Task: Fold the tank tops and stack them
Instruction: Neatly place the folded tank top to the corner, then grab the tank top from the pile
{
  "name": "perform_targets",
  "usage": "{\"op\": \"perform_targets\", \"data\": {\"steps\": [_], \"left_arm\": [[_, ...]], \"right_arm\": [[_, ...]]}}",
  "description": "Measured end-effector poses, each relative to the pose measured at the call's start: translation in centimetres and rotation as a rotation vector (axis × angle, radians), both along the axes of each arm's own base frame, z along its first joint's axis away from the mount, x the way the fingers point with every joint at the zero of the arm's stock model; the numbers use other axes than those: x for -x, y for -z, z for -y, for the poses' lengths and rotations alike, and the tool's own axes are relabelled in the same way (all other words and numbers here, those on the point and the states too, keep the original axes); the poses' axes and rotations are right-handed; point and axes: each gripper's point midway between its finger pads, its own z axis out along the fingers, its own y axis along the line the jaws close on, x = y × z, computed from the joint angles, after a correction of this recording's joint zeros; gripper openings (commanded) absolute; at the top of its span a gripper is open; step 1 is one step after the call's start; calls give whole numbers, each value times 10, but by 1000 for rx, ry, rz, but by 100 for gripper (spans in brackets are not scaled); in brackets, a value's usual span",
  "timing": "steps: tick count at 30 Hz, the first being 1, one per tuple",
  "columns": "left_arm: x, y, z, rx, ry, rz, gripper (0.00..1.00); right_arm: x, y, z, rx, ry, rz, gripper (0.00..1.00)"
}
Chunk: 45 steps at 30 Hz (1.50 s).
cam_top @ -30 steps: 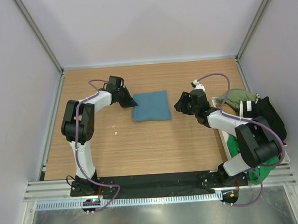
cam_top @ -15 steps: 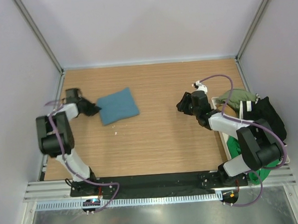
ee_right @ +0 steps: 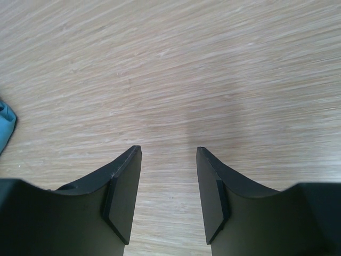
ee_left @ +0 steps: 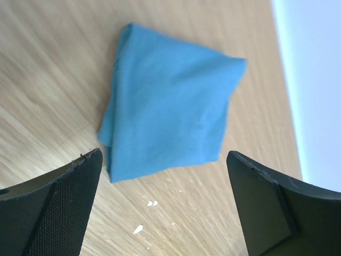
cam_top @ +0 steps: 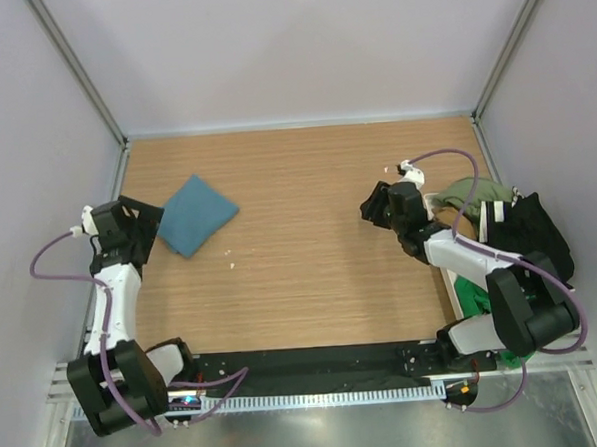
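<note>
Hanging spread wide just beside the folded teal tank top point(cam_top: 190, 216) near the table's point(cam_top: 311, 273) left edge, the left gripper point(cam_top: 144, 230) is seemingly finishing this placement, while the right gripper point(ee_right: 168, 152), half-open and empty, is probably needing to fetch another from the pile point(cam_top: 498, 213) beside it.

Teal top point(cam_top: 191, 215) near the table's left edge is plain blue-green all over, no print. The table point(cam_top: 312, 283) is light tan wood with fine straight grain and a few white specks point(cam_top: 230, 252). By the right edge there's an olive top point(cam_top: 474, 191), a black top point(cam_top: 537, 226) and a bright green top point(cam_top: 470, 297). Arms point(cam_top: 115, 293) are white and black, with purple cables point(cam_top: 443, 153).
</note>
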Motion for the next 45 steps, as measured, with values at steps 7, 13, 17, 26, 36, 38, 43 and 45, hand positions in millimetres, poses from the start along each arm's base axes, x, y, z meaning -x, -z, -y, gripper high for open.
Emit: {"op": "perform_targets", "data": {"steps": [7, 13, 17, 26, 36, 38, 43, 45], "left_arm": [[-5, -50, 56, -55, 235, 96, 100], [12, -55, 181, -70, 629, 101, 100], [25, -49, 244, -105, 827, 92, 100], [32, 0, 308, -227, 1078, 45, 100], [19, 29, 304, -347, 1096, 76, 97], [18, 30, 303, -351, 1089, 85, 94], [21, 35, 291, -377, 1045, 96, 93], [22, 34, 288, -381, 1038, 100, 92]], "right_arm": [[17, -38, 46, 63, 211, 33, 52], [52, -77, 105, 125, 521, -13, 74], [79, -90, 138, 189, 670, -39, 80], [93, -65, 207, 210, 876, -205, 80], [73, -3, 212, 74, 897, -383, 41], [69, -2, 209, 50, 890, -371, 21], [64, -14, 207, 28, 871, -336, 1], [61, -33, 204, 16, 843, -288, 1]]}}
